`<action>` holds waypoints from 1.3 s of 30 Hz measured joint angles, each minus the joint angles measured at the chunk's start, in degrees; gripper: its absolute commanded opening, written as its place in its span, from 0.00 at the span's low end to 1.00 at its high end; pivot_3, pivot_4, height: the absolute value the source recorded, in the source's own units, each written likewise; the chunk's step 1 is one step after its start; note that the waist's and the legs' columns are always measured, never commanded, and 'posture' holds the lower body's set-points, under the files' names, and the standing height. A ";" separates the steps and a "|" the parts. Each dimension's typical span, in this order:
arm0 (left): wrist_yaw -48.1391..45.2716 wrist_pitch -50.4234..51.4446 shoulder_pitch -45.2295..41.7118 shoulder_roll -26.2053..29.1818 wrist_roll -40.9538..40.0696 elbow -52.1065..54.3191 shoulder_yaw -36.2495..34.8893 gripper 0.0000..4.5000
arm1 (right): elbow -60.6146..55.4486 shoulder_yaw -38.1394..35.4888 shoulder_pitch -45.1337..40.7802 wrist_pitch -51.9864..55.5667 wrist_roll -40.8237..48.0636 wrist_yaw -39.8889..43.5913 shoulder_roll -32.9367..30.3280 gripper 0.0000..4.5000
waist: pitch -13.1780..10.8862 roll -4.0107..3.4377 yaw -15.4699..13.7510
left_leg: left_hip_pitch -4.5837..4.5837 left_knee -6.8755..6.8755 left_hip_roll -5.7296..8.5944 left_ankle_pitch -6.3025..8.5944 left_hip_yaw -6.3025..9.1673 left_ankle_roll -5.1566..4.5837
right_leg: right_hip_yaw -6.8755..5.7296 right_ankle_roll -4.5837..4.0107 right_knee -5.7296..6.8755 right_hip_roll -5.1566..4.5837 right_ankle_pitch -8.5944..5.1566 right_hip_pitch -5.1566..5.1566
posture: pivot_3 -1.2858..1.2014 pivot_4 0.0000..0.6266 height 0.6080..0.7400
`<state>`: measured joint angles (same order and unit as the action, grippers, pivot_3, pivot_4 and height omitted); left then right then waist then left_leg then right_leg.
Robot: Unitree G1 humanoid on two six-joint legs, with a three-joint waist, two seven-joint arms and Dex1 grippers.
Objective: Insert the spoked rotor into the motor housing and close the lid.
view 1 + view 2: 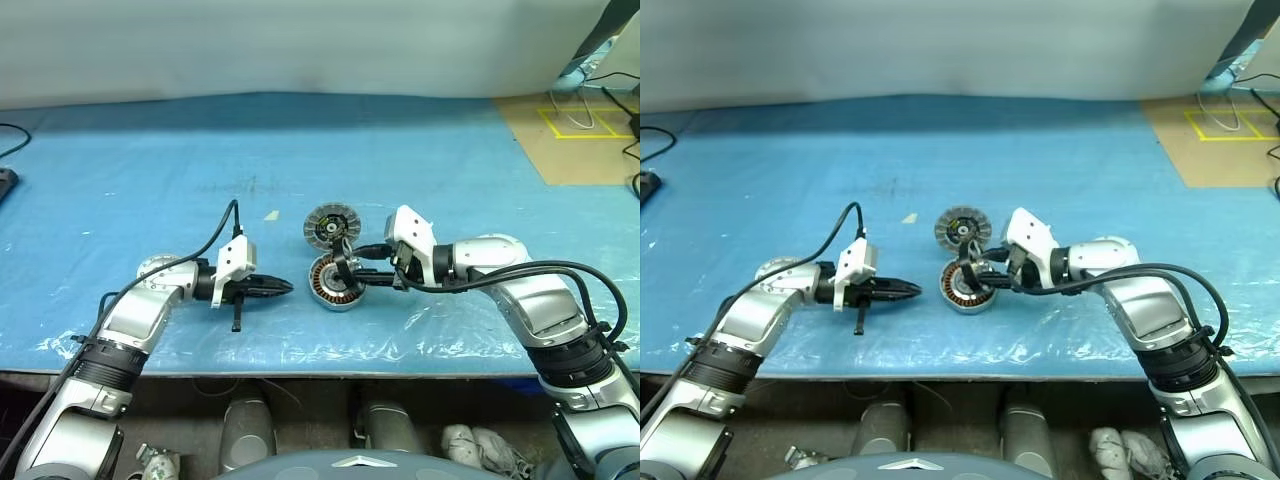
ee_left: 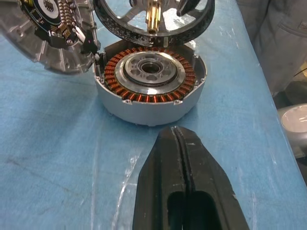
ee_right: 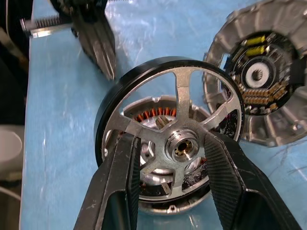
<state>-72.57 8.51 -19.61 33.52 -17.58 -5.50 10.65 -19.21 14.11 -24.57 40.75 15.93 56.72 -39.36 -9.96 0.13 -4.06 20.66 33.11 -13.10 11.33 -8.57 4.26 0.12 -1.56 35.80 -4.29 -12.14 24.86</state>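
We see the bench [image 1: 150, 170], covered w/ a blue sheet, carrying the motor parts near its front-centre.

Right gripper [image 3: 175, 165] is clamped on the spoked rotor [image 3: 184, 91]: its two fingers [image 3: 120, 182] pass between the silver spokes, either side of the hub, and hold the wheel tilted just over the motor housing [image 2: 148, 98]. Rotor's black rim and brass-coloured shaft show in the left wrist view, hanging at the housing's far edge; not seated in the cup. We can't tell if the rim touches the housing wall.

Housing sits flat on the bench, open side up, copper windings ringing a grey centre w/ a bearing hole.

The lid [image 1: 328, 227] lies on the bench just behind the housing, toward the robot's left of it, inner face up, showing a dark circuit board w/ yellow and copper-toned parts. Rims look v. close, maybe touching.

Left gripper [image 1: 282, 288] rests low over the bench on the housing's left side, tips pointing at it, near but apart. Its fingers are pressed together, nothing between them.
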 measured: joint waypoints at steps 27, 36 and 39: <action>0.69 0.47 0.20 -0.46 0.41 -0.04 0.20 0.00 | 2.17 4.58 -6.58 -5.42 -5.62 4.11 -3.25 0.36 | 0.00 0.00 0.18 | -0.01 0.00 -0.03 0.00 0.00 0.00 | 0.01 0.00 0.04 0.03 0.00 0.00 | 0.52 0.24 1.00; 1.46 0.78 0.41 -0.47 0.66 0.73 0.26 0.00 | 1.84 4.79 -7.95 -6.53 -5.51 5.81 -3.07 0.36 | 0.00 0.00 -0.01 | 0.01 0.00 -0.01 0.00 0.00 0.00 | 0.00 0.00 0.01 0.01 0.00 0.00 | 0.52 0.24 1.00; 1.62 0.85 0.41 -0.49 0.66 1.16 0.32 0.00 | 3.03 5.34 -7.55 -7.13 -6.23 5.96 -3.07 0.36 | 0.00 0.00 0.00 | 0.00 0.00 -0.01 0.00 0.00 -0.01 | 0.00 0.00 0.02 0.01 0.00 0.00 | 0.52 0.24 1.00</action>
<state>-70.96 9.36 -19.20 33.03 -16.92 -4.34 10.97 -16.18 19.44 -32.12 33.61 9.69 62.68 -42.42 -9.96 0.13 -4.05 20.66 33.12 -13.11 11.32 -8.57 4.25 0.12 -1.56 35.83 -4.28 -12.13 24.86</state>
